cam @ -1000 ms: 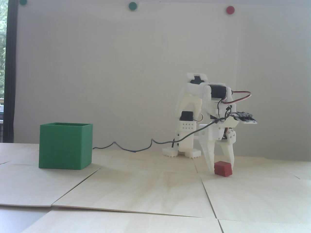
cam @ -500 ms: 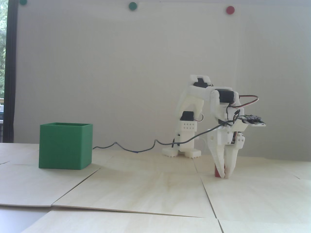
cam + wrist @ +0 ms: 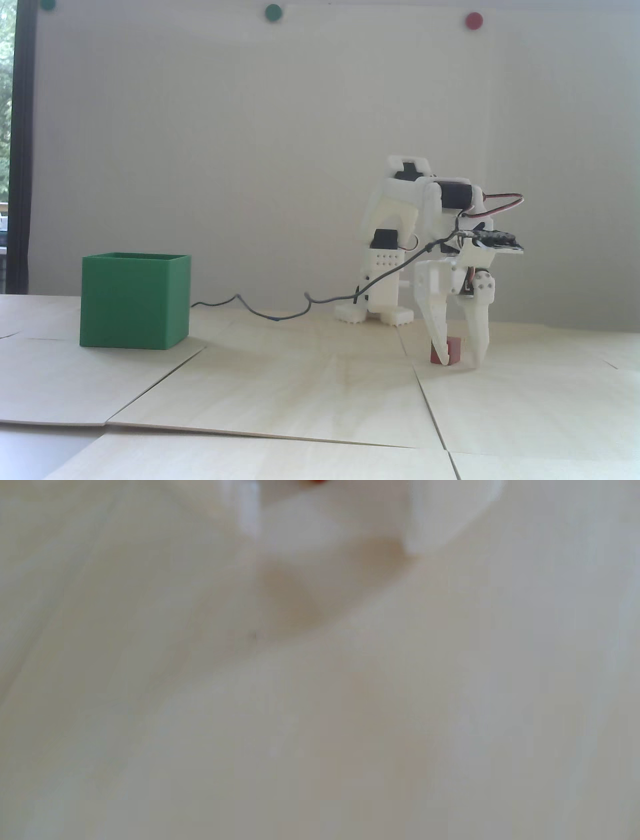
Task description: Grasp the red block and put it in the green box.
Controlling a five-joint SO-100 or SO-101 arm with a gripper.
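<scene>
pale wood table: one red block (behind the pincer's left finger), one green box.

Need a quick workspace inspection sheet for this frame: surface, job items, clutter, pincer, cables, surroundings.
Surface: pale wooden panels with visible seams, lying flat.
Job's things: red block on the surface at right of the fixed view, behind the pincer's left finger; green box upright at left, well apart, its inside hidden.
Clutter: nothing seen.
Grippers: pincer open, tips down at the surface in front of the block; left finger overlaps the block, a gap shows on the right side.
Cables: dark cable trails from the arm across the surface toward the box; red servo wire loops at the wrist.
Surroundings: plain wall, two green dots and one red dot on it; window edge at left.
</scene>
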